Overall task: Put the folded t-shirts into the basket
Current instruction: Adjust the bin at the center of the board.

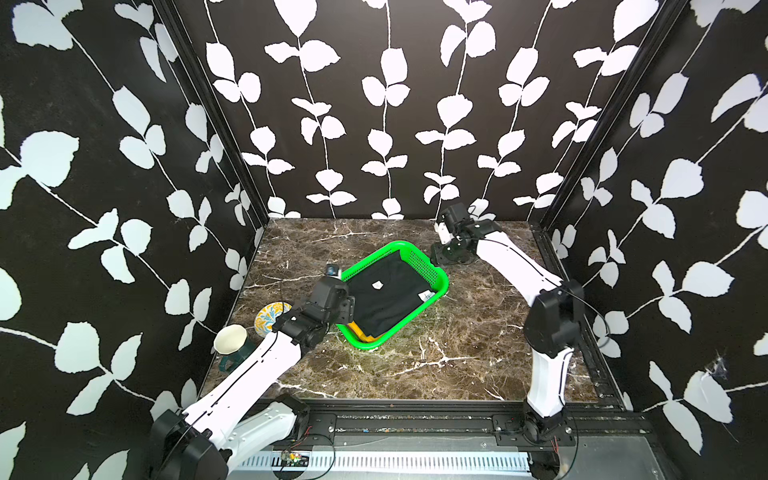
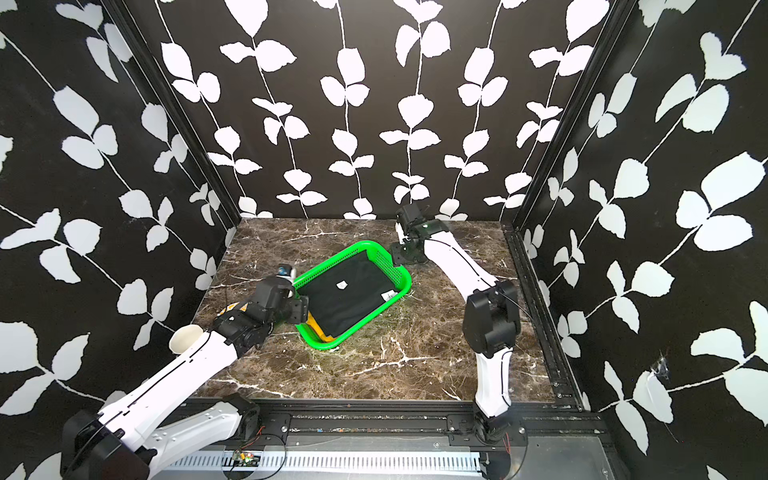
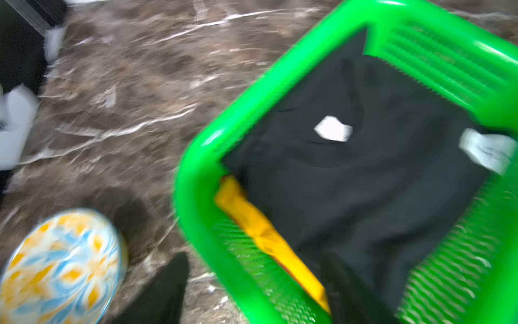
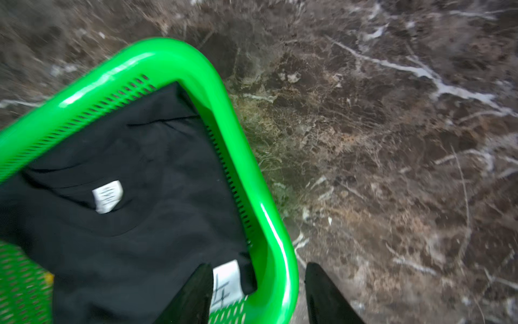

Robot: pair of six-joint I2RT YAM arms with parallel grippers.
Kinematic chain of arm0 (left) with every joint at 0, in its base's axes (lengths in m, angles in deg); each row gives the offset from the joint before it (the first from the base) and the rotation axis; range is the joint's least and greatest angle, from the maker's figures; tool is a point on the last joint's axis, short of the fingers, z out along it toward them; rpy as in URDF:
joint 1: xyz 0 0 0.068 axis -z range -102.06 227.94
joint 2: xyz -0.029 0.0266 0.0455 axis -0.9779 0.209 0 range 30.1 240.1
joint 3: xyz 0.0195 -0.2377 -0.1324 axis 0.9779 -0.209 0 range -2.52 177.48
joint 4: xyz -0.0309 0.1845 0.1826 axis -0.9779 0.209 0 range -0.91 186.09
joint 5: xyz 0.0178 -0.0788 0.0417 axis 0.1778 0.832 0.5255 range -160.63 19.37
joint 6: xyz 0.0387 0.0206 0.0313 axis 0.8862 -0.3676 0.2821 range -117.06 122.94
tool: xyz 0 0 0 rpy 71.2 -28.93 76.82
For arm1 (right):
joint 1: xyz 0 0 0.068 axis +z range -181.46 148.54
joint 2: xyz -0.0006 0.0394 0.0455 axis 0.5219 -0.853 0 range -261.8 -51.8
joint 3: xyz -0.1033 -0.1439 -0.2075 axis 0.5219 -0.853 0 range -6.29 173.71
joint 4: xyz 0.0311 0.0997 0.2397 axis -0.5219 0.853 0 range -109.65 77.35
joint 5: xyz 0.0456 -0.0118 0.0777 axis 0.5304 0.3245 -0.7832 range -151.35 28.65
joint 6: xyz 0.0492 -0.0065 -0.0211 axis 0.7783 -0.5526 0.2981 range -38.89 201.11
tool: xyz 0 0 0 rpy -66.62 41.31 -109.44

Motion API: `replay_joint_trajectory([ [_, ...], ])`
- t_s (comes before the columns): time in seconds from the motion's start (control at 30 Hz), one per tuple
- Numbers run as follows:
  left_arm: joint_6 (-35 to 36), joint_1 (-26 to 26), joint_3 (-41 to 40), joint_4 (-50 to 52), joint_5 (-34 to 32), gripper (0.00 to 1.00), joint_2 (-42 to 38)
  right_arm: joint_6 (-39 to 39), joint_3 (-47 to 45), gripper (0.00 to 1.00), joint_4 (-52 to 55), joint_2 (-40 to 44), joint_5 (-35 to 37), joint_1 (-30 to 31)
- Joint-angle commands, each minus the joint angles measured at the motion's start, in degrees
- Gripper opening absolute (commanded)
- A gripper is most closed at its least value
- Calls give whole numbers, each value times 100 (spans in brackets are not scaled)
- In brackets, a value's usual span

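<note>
While the left gripper is hanging over the near corner of the basket with its jaws standing apart and gripping nothing, one finger is lying outside the green rim and the other over the cloth. The right gripper is straddling the opposite rim the same way, jaws parted and empty, one finger over the shirt and one over the desk.

The step in hand looks like letting go and drawing clear. Doing that well is, I judge, a matter of lifting both arms straight up before swinging them aside, so that no finger is dragging a fold or hooking the rim and shifting the basket.

Inside the basket the black t-shirt is lying on top, flat and nearly filling it, its small white neck label facing up; a second white tag is showing by the rim. The yellow t-shirt is peeking out beneath it along the near edge. A thin reddish sliver may be showing under the yellow in the left wrist view, but it is too blurred to be sure. No shirt is lying loose on the desk.

Beside the left arm, a patterned bowl and a mug are standing apart from the basket.
</note>
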Motion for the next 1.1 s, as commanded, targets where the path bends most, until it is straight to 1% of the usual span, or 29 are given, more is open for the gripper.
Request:
replay_joint_trajectory([
  [0.0,-489,-58,-145,161,-750,98,-306,-455,459,56,231,-599,-215,-24],
  [0.07,-480,-96,-139,188,-922,99,-295,-439,920,54,617,-959,-102,-10],
  [0.13,-575,-135,-77,336,-1193,98,-230,-394,914,52,636,-1078,76,-10],
  [0.17,-699,-145,-62,401,-1367,99,-207,-374,770,51,512,-1050,110,-17],
  [0.2,-606,-154,-104,254,-1370,99,-209,-354,624,49,398,-1016,137,-26],
  [0.23,-357,-157,-174,78,-1281,99,-231,-310,498,48,356,-971,175,-19],
  [0.37,-314,-211,-248,-90,-1579,99,-255,93,-149,32,216,-516,641,-62],
  [0.47,-257,-329,-248,-200,-1700,99,-144,570,-954,24,-123,5,615,-200],
  [0.53,-208,-396,-253,-300,-1778,99,8,881,-1400,13,-153,241,693,-300],
  [0.6,-91,-419,-298,-482,-1806,99,142,1160,-1784,11,-211,444,717,-378],
  [0.73,-100,-476,-421,-845,-1923,99,379,1891,-2621,14,-542,865,797,-396],
  [0.77,-78,-488,-450,-939,-1908,99,439,2030,-2807,16,-731,978,752,-396],
  [0.87,154,-515,-551,-1313,-1835,99,634,2252,-3142,34,-1082,1286,569,-393],
  [0.93,359,-549,-589,-1465,-1835,99,717,2318,-3351,41,-1230,1575,624,-392],
  [1.0,661,-561,-712,-1741,-1843,99,665,2299,-3574,47,-1439,2000,843,-388],
  [1.07,1362,-578,-1088,-2643,-1561,98,541,2095,-3839,49,-1744,2502,1091,-394],
])
